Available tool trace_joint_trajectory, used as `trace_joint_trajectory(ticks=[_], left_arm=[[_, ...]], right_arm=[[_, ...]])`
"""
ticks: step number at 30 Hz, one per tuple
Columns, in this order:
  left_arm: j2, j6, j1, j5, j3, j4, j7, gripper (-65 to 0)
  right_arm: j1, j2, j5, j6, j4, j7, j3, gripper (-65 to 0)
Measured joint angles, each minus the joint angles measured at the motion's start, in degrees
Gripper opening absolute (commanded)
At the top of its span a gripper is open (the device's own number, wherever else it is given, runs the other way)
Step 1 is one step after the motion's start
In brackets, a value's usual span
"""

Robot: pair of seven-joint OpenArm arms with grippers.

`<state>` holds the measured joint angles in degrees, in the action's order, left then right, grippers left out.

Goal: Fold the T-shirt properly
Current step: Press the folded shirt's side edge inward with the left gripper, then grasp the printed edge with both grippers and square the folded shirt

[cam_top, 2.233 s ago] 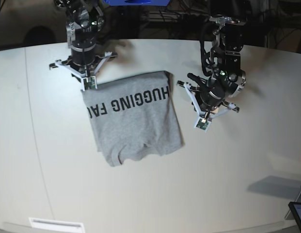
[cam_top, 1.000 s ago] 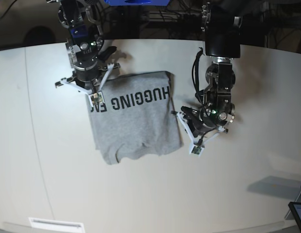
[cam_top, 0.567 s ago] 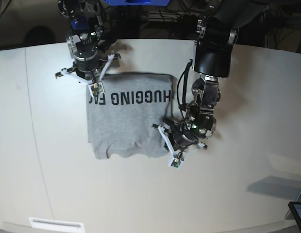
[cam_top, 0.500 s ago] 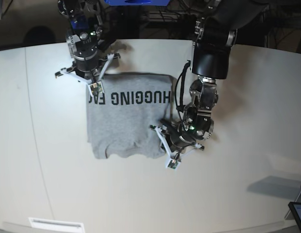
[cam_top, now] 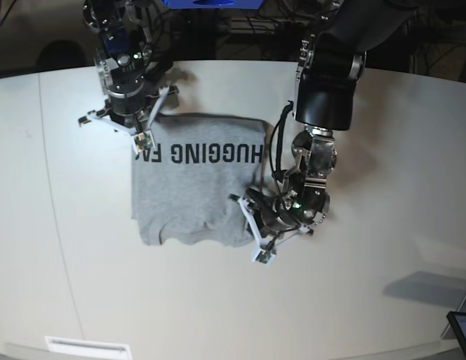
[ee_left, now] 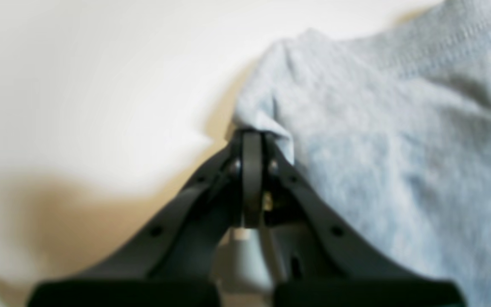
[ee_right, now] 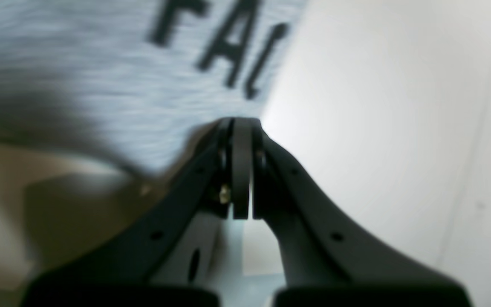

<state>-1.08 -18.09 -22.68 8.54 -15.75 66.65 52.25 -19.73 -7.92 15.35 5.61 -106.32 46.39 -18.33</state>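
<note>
The grey T-shirt [cam_top: 187,199] lies folded into a rough rectangle on the white table [cam_top: 368,300], with black letters "HUGGING FA" along its far edge. My left gripper [cam_top: 260,253] is shut, with its tips against the shirt's near right corner. In the left wrist view the shut left gripper [ee_left: 252,134] meets a bunched fold of the T-shirt [ee_left: 399,149]; I see no cloth clamped between the fingers. My right gripper [cam_top: 141,142] is shut at the far left corner. The right wrist view shows this right gripper [ee_right: 241,122] beside the letters on the T-shirt [ee_right: 100,76].
A white label strip [cam_top: 88,346] sits at the table's near left edge. A screen corner [cam_top: 461,330] pokes in at the lower right, beside a grey shadow [cam_top: 428,289]. Dark equipment and cables stand behind the table's far edge.
The left arm swung left and down to the shirt's near right corner. The shirt turned square and slid left. The right gripper stayed about where it was at the far left corner.
</note>
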Motion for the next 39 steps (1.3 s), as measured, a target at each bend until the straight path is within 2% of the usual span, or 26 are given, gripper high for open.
trace_joint_trajectory(ticks=[2, 5, 8, 11, 16, 18, 21, 25, 32, 39], left_arm=[[-1.5, -0.1, 1.5, -1.0, 0.1, 4.9, 3.6, -65.0], [-3.7, -0.1, 2.6, -0.9, 2.2, 14.8, 8.7, -65.0], [-3.5, 0.1, 3.5, -1.0, 6.3, 24.5, 10.2, -65.0], [-3.1, 0.0, 8.3, -0.6, 7.0, 33.9, 13.1, -65.0], [0.8, -0.5, 21.0, -0.1, 6.6, 45.0, 13.7, -65.0], [1.4, -0.2, 25.9, -0.9, 5.2, 48.5, 9.9, -65.0], [1.4, -0.2, 30.3, -1.0, 3.1, 48.5, 6.0, -65.0], [1.4, -0.2, 34.0, -1.0, 3.0, 48.2, 3.8, -65.0], [-0.2, 0.0, 33.7, -1.0, 3.1, 46.4, 3.2, -65.0], [0.0, 0.0, 35.6, -1.0, 2.7, 45.5, 3.2, -65.0]], right_arm=[[1.6, -1.1, 0.0, 0.0, 0.0, 0.0, 0.0, -65.0], [4.2, -1.3, 0.0, 2.6, 0.0, 0.0, 0.0, -65.0], [4.5, -1.4, 0.3, 2.8, -2.2, 0.3, 0.0, -65.0], [3.5, -0.9, 4.0, 3.0, -5.2, 0.2, -0.1, -65.0], [0.6, 0.8, 8.0, 2.4, -6.1, 0.0, -4.4, -65.0], [-0.8, 0.9, 9.0, 2.8, -6.1, 0.0, -6.8, -65.0], [-0.8, 0.7, 9.0, 2.8, -6.1, 0.1, -10.1, -65.0], [-1.9, 1.0, 9.0, 2.8, -6.1, -0.3, -11.2, -65.0], [-2.7, 1.0, 9.0, 2.9, -5.8, -0.2, -11.2, -65.0], [-3.3, 1.0, 9.0, 3.0, -4.9, -0.4, -11.2, -65.0]])
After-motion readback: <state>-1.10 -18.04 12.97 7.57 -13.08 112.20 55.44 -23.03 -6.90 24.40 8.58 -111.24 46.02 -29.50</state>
